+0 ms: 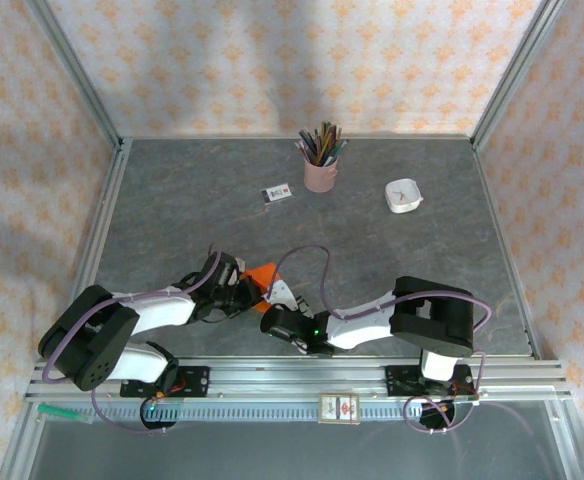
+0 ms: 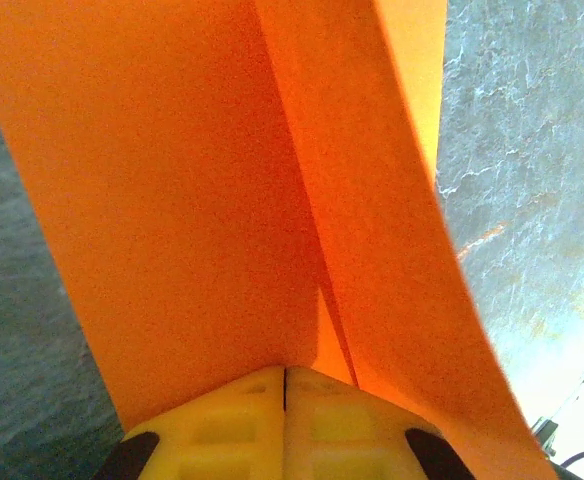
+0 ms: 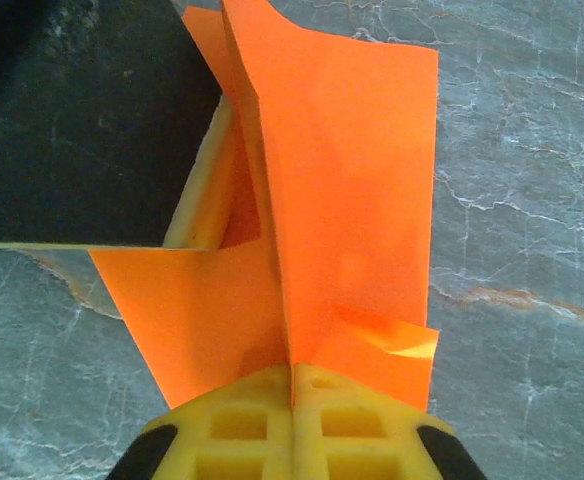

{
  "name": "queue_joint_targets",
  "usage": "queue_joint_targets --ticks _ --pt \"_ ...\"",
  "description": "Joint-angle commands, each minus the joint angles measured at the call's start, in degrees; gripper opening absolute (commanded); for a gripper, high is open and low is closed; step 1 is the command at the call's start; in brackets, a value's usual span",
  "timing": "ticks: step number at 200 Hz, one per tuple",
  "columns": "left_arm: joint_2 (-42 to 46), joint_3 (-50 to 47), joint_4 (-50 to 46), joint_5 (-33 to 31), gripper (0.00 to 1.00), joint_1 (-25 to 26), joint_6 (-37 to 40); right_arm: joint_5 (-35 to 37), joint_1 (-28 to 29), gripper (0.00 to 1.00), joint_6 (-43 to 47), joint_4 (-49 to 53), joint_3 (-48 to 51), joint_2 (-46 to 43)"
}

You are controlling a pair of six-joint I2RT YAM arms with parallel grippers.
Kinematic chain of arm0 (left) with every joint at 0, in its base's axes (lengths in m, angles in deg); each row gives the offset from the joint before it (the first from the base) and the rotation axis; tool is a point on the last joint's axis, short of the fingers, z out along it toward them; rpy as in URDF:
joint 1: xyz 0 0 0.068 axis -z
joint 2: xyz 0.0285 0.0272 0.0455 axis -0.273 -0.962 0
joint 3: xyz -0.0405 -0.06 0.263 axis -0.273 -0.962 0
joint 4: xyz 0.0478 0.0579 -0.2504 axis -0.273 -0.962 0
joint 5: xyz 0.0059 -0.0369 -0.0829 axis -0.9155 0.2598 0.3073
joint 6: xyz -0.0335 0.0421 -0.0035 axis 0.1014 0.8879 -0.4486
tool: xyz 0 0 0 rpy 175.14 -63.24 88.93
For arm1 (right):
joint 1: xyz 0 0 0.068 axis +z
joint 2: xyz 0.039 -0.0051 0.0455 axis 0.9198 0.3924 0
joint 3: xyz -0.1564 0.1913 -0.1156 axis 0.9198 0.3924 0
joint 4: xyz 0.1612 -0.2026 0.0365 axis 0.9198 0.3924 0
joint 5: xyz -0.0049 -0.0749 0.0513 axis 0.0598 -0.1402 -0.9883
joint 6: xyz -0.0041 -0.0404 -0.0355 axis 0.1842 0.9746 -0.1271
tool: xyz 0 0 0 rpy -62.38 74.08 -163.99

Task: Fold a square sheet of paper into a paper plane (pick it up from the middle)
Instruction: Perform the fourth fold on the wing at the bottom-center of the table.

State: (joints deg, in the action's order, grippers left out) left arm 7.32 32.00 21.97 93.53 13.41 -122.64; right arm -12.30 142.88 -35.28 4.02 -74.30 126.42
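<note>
Top view: orange paper sheet (image 1: 262,271) sits low on the grey table (image 1: 172,210), at about 7 o'clock from the table's centre, just ahead of the near rail. Both arms reach in to it, the left arm from 8 o'clock and the right arm from 4 o'clock.

Left wrist view: left gripper (image 2: 285,385) has its yellow fingertips pressed together, with the sheet pinched in the seam. The paper rises toward 12 o'clock in two panels that meet at a crease running down toward the fingertips. The right-hand panel bows out toward 5 o'clock.

Right wrist view: right gripper (image 3: 294,385) has its yellow fingers closed flat on the sheet's lower edge. One panel stands toward 12 o'clock and a second lies out toward 9 o'clock. A small corner is curled over at 3 o'clock of the pinch. The left gripper's dark body shows at 10 o'clock, with one of its yellow fingers against the paper.

Elsewhere on the table, from the sheet: a white card (image 1: 276,193) at 12 o'clock, a pink pencil cup (image 1: 321,174) at 1 o'clock and a small white dish (image 1: 403,196) at 2 o'clock, all well apart from it.
</note>
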Motion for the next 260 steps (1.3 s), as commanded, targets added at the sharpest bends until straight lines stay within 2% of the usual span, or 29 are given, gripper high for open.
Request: queue_joint_targets --ticks 1,65,126,210,260 --pt "-1.39 0.44 -2.96 -1.08 0.00 0.23 1.65 0.55 -0.43 0.00 -0.84 -0.20 -0.34 -1.74" --pt "-1.24 0.90 -3.14 -1.07 0.00 0.19 2.08 -16.98 -5.59 0.00 -4.92 -10.89 6.37 -6.81" --pt "-1.33 0.67 -3.05 -0.94 0.00 0.19 2.09 -28.63 -10.33 0.00 -11.15 -20.16 11.59 -7.29" --pt "-1.52 1.65 -4.40 -1.90 0.00 0.23 3.23 -39.07 -15.94 0.00 -18.47 -29.93 16.17 -6.11" --pt "-1.65 2.38 -5.14 -2.30 0.00 0.28 3.98 -42.83 -17.95 0.00 -22.30 -34.37 17.84 -4.30"
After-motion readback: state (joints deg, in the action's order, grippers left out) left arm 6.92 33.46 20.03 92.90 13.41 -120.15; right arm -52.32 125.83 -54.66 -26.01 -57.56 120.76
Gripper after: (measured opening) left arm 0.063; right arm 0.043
